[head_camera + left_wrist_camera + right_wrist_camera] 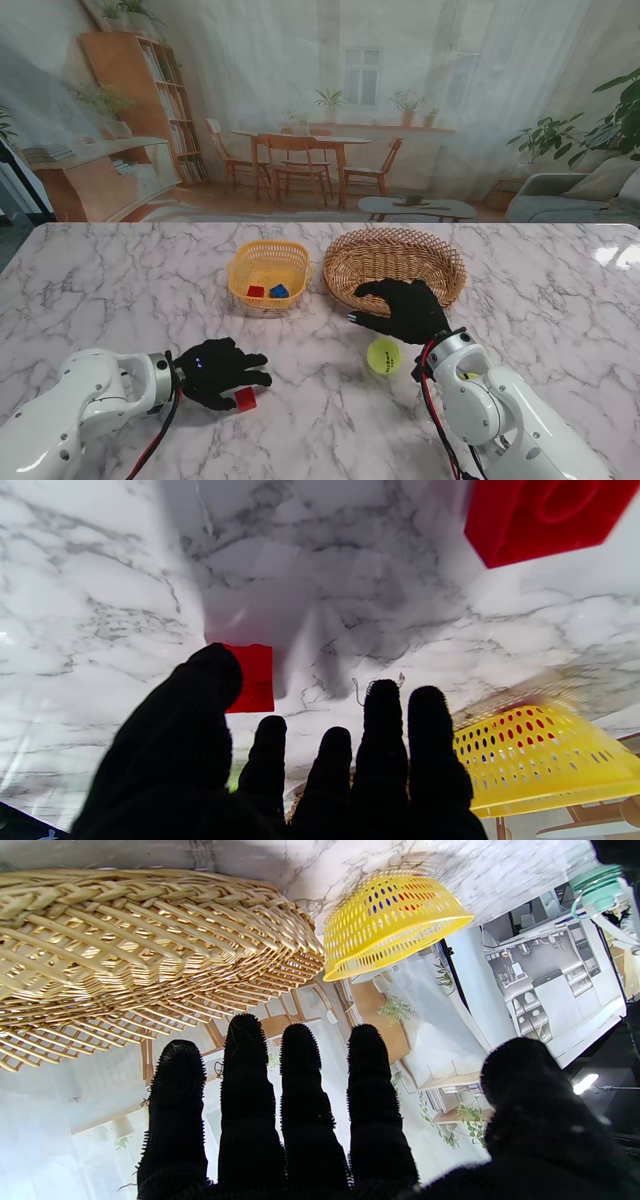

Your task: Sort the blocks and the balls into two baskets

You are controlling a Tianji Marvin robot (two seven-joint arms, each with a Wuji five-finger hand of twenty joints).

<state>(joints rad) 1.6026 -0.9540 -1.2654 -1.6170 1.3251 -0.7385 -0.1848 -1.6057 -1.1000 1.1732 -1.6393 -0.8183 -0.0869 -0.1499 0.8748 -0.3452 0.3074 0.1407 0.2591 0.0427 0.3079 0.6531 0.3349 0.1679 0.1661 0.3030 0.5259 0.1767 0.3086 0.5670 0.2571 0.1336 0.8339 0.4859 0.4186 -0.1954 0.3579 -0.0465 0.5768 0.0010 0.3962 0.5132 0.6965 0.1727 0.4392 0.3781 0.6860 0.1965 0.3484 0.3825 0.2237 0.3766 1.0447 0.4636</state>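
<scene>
A yellow plastic basket (pixel 268 262) holds a red block (pixel 256 292) and a blue block (pixel 279 291). To its right stands a wicker basket (pixel 395 250). My right hand (pixel 405 308) hovers open at the wicker basket's near rim (pixel 150 940), fingers spread and holding nothing. A yellow-green ball (pixel 384 355) lies on the table just nearer to me than that hand. My left hand (pixel 220 370) is open and low over the table, with a red block (pixel 245 399) (pixel 252 677) beside its thumb. A second red block (pixel 540 515) shows only in the left wrist view, close under the wrist.
The marble table (pixel 120 290) stretches wide to the left and right of the baskets. A small yellow-green patch (pixel 468 376) shows behind my right wrist; I cannot tell what it is. The yellow basket (pixel 540 760) lies beyond my left fingers.
</scene>
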